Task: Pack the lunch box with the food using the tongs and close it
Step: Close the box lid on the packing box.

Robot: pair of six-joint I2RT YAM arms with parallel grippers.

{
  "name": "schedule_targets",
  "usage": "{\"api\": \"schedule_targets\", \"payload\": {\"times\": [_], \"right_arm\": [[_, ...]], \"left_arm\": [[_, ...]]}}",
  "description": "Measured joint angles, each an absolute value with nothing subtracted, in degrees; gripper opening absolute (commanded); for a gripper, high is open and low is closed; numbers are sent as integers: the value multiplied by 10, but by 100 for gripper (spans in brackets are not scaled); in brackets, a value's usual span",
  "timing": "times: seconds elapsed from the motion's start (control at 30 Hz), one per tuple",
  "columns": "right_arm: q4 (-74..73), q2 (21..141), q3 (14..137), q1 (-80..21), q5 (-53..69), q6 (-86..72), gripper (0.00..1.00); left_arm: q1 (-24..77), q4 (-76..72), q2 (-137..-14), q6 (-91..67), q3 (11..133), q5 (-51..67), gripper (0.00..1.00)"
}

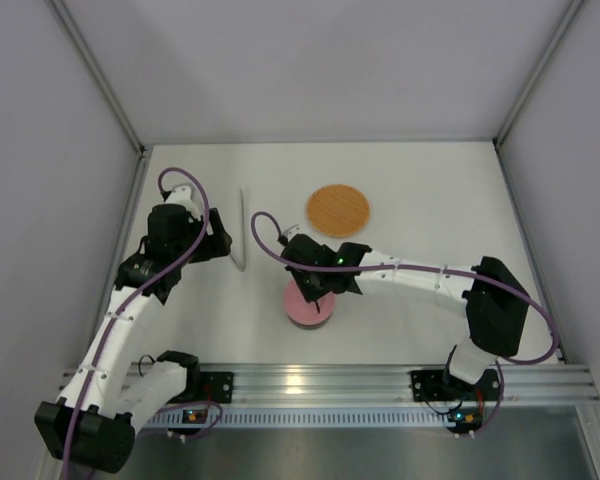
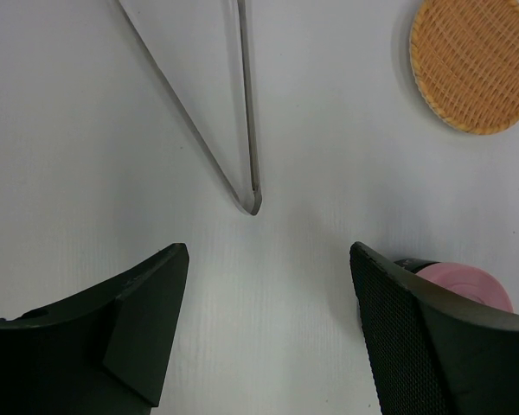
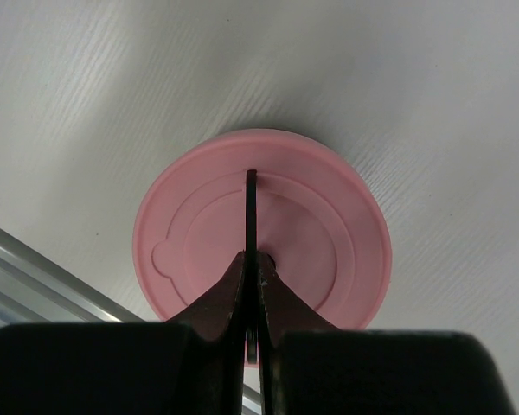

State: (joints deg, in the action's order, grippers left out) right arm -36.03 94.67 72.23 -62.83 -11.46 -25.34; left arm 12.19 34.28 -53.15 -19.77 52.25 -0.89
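The lunch box's round pink lid is at the near middle of the table. Its thin black handle stands edge-on, and my right gripper is shut on it from above. The steel bowl is hidden under the lid, and no food shows. The silver tongs lie flat on the table to the left, their joined end towards my left gripper. That gripper hovers open just short of the tongs with nothing between its fingers. The lid's edge shows behind its right finger.
A flat orange-brown woven plate lies behind the lid, towards the back of the table. The aluminium rail runs along the near edge, close to the lid. Grey walls enclose the table on three sides.
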Motion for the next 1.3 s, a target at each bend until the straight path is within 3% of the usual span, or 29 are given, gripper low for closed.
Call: {"api": "schedule_targets", "payload": {"times": [0.9,1.0,1.3], "right_arm": [[-237,969,684,-606,-68,-258,0],[-228,971,681,-605,-66,-259,4],[-209,966,675,-605,-68,-270,34]], "left_arm": [[122,343,-542,-197,522,13,80],[122,343,-545,-197,522,15,80],[122,343,-550,-197,522,19,80]]}}
